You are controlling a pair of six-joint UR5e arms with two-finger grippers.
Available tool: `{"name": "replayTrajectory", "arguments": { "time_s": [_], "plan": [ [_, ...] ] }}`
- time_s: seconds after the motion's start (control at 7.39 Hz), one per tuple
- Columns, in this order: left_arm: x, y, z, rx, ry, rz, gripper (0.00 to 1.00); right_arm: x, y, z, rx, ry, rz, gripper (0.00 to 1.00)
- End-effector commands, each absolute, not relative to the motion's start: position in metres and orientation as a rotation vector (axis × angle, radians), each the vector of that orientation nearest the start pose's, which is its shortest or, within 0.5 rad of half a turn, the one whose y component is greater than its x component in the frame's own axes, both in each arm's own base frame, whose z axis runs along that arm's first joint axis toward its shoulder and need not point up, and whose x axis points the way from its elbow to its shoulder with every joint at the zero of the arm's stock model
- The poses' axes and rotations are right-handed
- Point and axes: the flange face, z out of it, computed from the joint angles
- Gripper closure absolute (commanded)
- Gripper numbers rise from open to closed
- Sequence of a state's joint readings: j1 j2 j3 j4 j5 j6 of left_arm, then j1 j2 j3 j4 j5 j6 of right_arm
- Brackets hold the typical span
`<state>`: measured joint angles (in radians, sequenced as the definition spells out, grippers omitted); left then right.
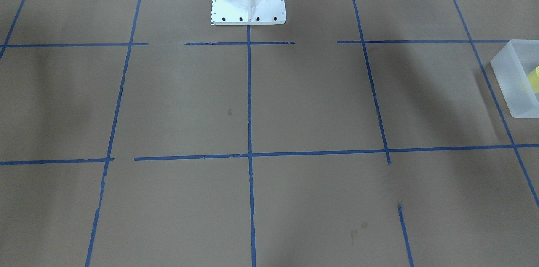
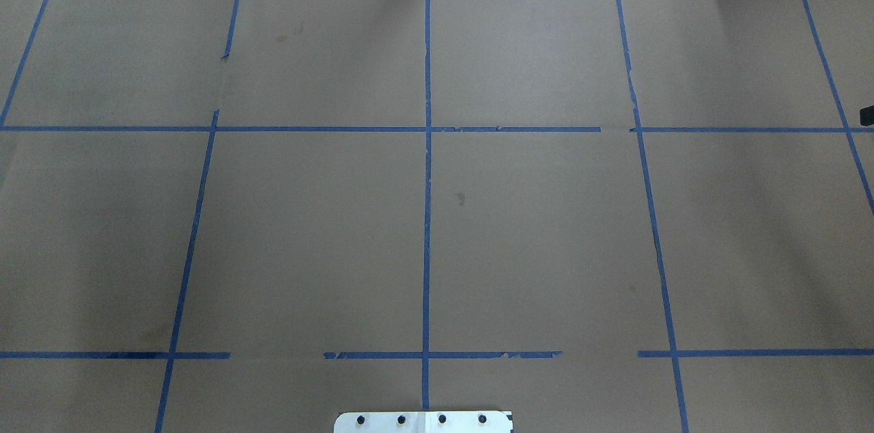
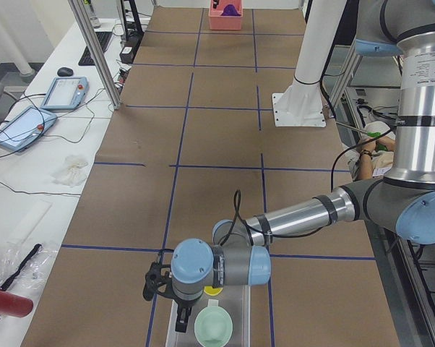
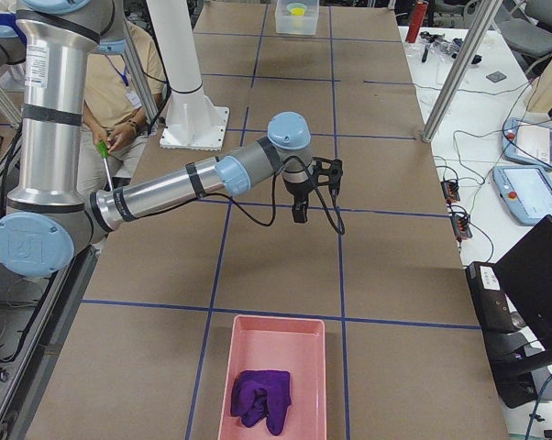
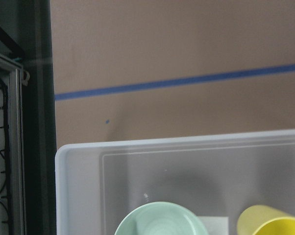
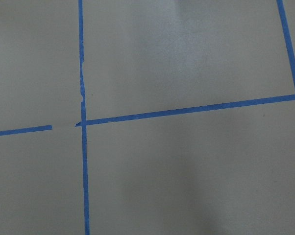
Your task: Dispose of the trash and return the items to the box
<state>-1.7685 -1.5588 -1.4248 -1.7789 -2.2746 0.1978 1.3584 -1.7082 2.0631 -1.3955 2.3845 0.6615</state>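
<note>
The yellow cup [image 5: 272,223] and mint-green bowl [image 5: 159,221] sit in the frosted tub [image 5: 79,166]; left gripper [image 3: 182,316], right gripper [image 4: 299,214]: the fingers are wide open

Inside the box [image 5: 79,196], bowl [image 5: 159,220] and cup [image 5: 272,223] stand side by side, leaving its remaining bottom bare.

On my right arm [image 4: 166,188], the blue joint cap [image 4: 27,246] carries the UR logo. The printed label [image 3: 427,69] on my left arm [image 3: 297,215] is too small to read.
</note>
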Motion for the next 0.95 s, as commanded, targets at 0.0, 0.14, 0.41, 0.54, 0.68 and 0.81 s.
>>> {"name": "replayTrajectory", "arguments": {
  "time_s": [0.0, 0.14, 0.41, 0.54, 0.68, 0.81],
  "plan": [
    [-0.155, -0.473, 0.581, 0.249, 0.760, -0.051, 0.00, -0.020, -0.436, 0.471, 0.105, -0.905, 0.207, 0.00],
    [-0.127, -0.479, 0.549, 0.276, 0.777, 0.003, 0.00, -0.016, -0.437, 0.480, 0.092, -0.886, 0.177, 0.00],
    [-0.050, -0.485, 0.512, 0.239, 0.821, 0.004, 0.00, -0.013, -0.438, 0.488, 0.068, -0.852, 0.103, 0.00],
    [-0.020, -0.468, 0.534, 0.205, 0.828, 0.060, 0.00, -0.017, -0.439, 0.488, 0.068, -0.849, 0.091, 0.00],
    [-0.014, -0.454, 0.548, 0.201, 0.835, 0.053, 0.00, -0.027, -0.443, 0.487, 0.074, -0.827, 0.071, 0.00],
    [-0.011, -0.433, 0.567, 0.218, 0.839, 0.065, 0.00, -0.032, -0.452, 0.489, 0.070, -0.822, 0.065, 0.00]
  ]
}}
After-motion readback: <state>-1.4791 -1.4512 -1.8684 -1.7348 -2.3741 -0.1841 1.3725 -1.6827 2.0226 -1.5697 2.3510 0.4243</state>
